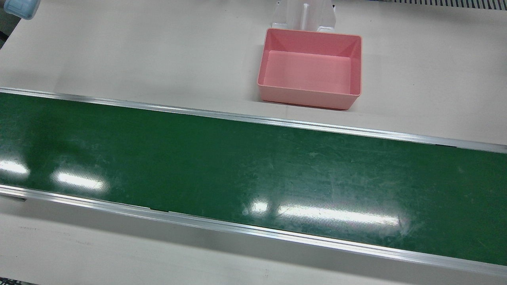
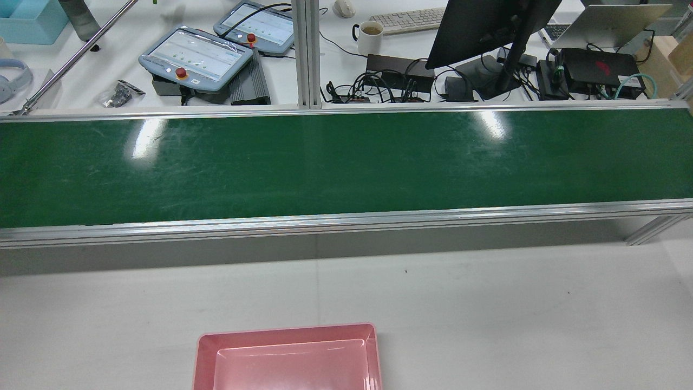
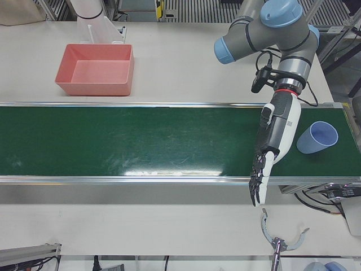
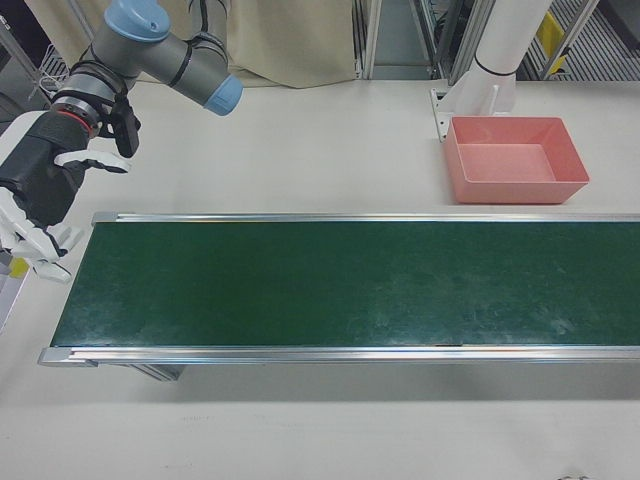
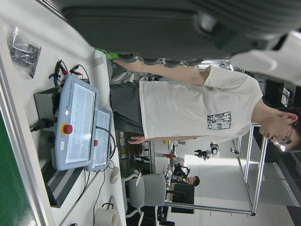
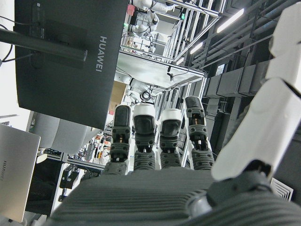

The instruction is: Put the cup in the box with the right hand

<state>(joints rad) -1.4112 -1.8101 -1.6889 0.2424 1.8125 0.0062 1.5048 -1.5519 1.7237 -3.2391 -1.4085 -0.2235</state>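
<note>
While the pink box [image 1: 309, 68] sits empty on the worktop [image 1: 119, 51], the blue cup [image 3: 317, 137] stands upright at the belt's [image 3: 141, 141] far end, beside the left hand [image 3: 272, 144], fingers extended. Across the belt, the right hand [image 4: 40, 205] hangs spread and empty.

The one clear word is "HUAWEI", in pale letters running sideways on the back of the dark monitor [image 6: 61, 56] at the upper left of the right hand view. A print on the person's white T-shirt [image 5: 202, 110] is too small to read.
</note>
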